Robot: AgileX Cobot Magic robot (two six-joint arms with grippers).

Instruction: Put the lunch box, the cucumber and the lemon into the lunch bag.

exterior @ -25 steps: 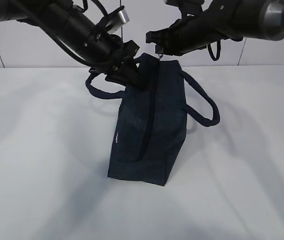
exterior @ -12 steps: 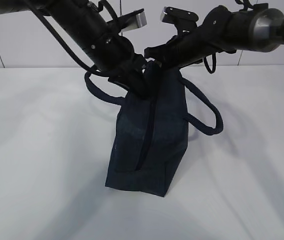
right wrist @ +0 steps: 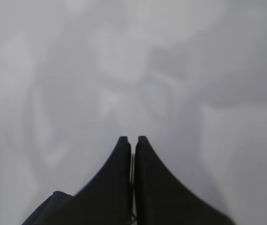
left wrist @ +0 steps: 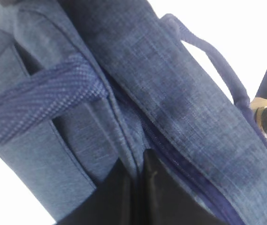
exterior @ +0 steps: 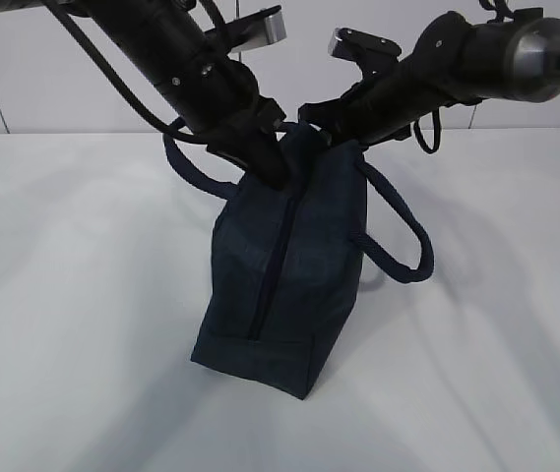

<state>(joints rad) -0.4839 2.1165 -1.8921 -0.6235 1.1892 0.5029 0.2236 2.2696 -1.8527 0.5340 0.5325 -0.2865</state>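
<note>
Exterior view: lunch bag (exterior: 280, 265) on white table (exterior: 73, 295); pale wall (exterior: 24, 88) behind.

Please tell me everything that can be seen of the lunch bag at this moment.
The lunch bag is a boxy bag of dark navy woven fabric. It stands on end on the white table, leaning a little, its zipper running down the side that faces the exterior camera, apparently closed. One looped handle hangs to the right, the other to the left behind the arm. The left gripper pinches the fabric at its top; the right gripper meets the top from the other side, fingers together.
</note>
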